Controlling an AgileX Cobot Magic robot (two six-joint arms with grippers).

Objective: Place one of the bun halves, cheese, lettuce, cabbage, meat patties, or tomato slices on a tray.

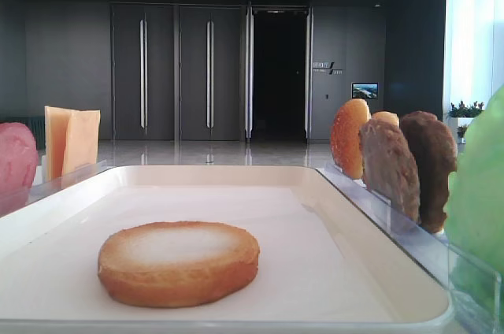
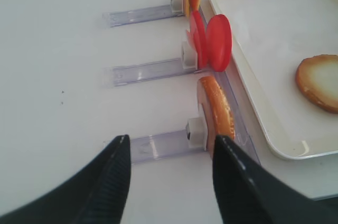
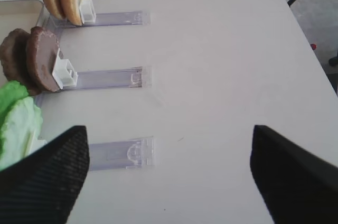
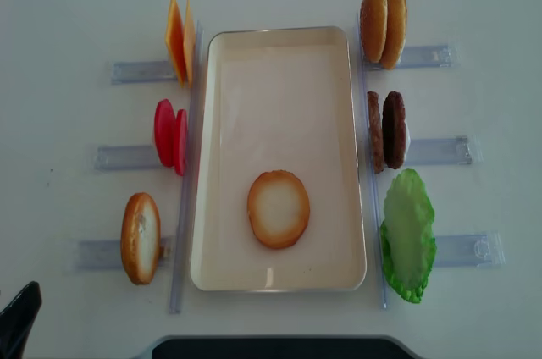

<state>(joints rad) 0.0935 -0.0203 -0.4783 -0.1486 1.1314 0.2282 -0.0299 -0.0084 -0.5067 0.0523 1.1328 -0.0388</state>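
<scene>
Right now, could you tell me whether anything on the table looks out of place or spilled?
Nothing stands out. One bun half lies flat on the tray; the other pieces stand upright in their racks beside it, with nothing spilled.

Tray (image 4: 279, 41) glossy cream plastic; racks (image 2: 145, 70) clear plastic; patties (image 3: 42, 57) rough brown; tomato slices (image 2: 217, 42) matt red.
</scene>
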